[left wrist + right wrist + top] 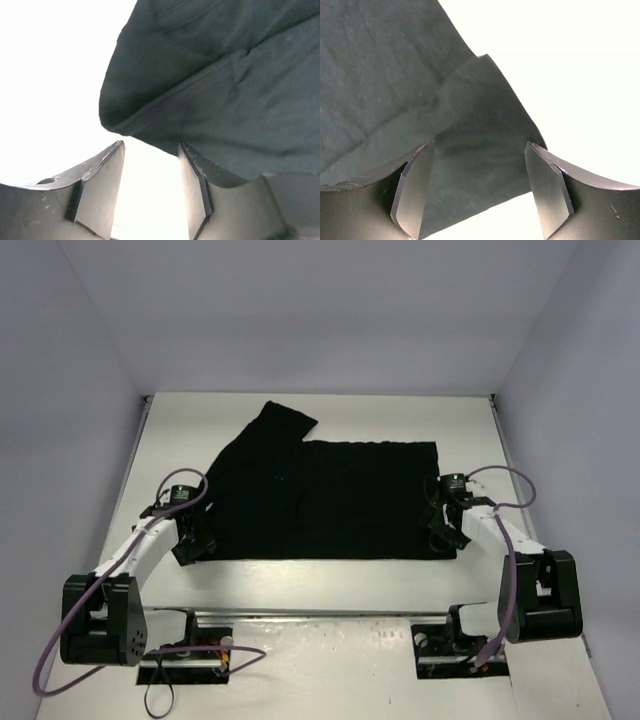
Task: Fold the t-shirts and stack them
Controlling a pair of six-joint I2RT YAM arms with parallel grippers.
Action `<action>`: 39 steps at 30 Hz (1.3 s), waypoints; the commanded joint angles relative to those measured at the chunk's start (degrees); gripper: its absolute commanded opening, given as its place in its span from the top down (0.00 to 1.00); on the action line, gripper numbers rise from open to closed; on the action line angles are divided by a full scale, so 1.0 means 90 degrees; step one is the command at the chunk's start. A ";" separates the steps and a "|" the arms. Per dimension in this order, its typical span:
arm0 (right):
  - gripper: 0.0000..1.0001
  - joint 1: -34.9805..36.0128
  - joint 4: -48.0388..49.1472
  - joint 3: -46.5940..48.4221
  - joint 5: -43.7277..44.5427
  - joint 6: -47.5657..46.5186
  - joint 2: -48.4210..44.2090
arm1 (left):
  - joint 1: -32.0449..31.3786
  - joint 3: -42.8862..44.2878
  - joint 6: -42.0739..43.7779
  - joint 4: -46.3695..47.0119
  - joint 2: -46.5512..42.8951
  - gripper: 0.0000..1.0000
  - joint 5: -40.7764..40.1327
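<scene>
A black t-shirt [320, 498] lies spread on the white table [320, 585], one sleeve pointing to the far left. My left gripper [190, 537] is open at its near-left corner; in the left wrist view the gap between the fingers [150, 150] shows bare table, with the folded cloth edge [210, 90] just beyond and over the right finger. My right gripper [443, 530] is open at the near-right corner; in the right wrist view the cloth corner [480, 165] lies between the two fingers [477, 150], not pinched.
White walls close in the table on the left, the back and the right. The arm bases [100, 620] and their cables sit at the near edge, with a metal rail [320, 618] between them.
</scene>
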 commanded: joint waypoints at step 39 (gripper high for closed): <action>0.29 0.0351 -0.0315 0.1296 0.0209 -0.0269 0.1909 | -0.0521 0.1082 0.0735 0.0419 0.1866 0.43 0.0333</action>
